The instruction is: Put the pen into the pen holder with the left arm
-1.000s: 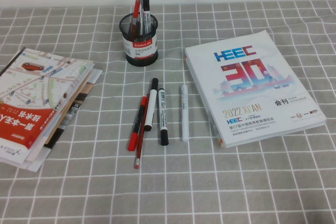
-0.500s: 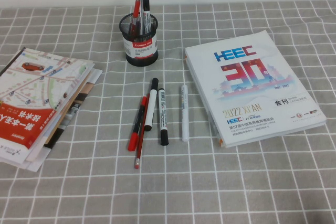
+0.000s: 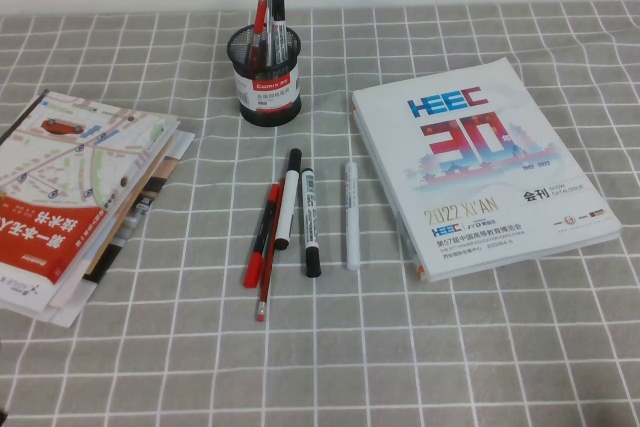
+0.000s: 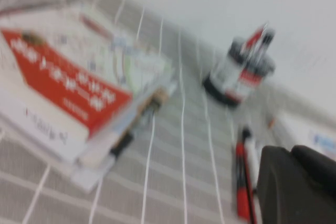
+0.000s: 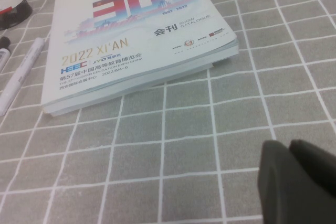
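Reaching risks grabbing the pencil (image 3: 266, 282) touching the pen (image 3: 262, 237) mid-surface, short of the far-edge pen holder (image 3: 265, 79); we cannot tell either state: left claw (image 4: 296, 184), right claw (image 5: 296, 182) near-edge.

Both the left gripper (image 4: 294, 187) and right gripper (image 5: 299, 182) are cut off at the frame edge.
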You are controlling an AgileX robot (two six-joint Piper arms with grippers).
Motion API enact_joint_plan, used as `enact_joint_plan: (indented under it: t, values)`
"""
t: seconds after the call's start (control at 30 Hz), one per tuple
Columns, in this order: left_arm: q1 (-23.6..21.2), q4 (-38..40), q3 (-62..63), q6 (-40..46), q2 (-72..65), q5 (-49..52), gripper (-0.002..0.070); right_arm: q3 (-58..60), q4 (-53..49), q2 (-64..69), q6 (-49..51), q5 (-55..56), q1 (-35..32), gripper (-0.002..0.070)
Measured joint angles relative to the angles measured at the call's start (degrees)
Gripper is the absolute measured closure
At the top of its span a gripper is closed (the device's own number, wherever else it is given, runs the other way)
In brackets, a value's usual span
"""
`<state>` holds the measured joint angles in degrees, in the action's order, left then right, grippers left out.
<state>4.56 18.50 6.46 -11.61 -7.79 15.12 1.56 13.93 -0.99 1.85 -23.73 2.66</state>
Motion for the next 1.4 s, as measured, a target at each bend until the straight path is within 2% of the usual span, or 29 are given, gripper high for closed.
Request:
enact_joint_plan:
  t: [0.43, 0.67, 0.8, 1.07, 1.23, 1.4]
  values:
    - [0.0, -0.11, 26.69, 12.24, -34.23, 26.86, 0.0676, 0.0, 0.0, 0.0, 0.0, 0.0, 0.0, 0.0691]
    - [0.26, 0.01, 37.88, 17.8, -50.4, 32.24, 0.0676, 0.0, 0.0, 0.0, 0.0, 0.0, 0.0, 0.0691]
    - [3.36, -0.75, 43.91, 18.71, -58.79, 32.72, 0.0676, 0.0, 0.0, 0.0, 0.0, 0.0, 0.0, 0.0691]
    - [14.03, -4.63, 57.79, 18.24, -77.31, 36.52, 0.0676, 0.0, 0.0, 0.0, 0.0, 0.0, 0.0, 0.0691]
    - [17.1, -5.8, 65.36, 18.24, -86.59, 38.48, 0.0676, 0.0, 0.0, 0.0, 0.0, 0.0, 0.0, 0.0691]
    - [17.38, -6.6, 72.51, 18.24, -94.2, 40.65, 0.0676, 0.0, 0.0, 0.0, 0.0, 0.0, 0.0, 0.0691]
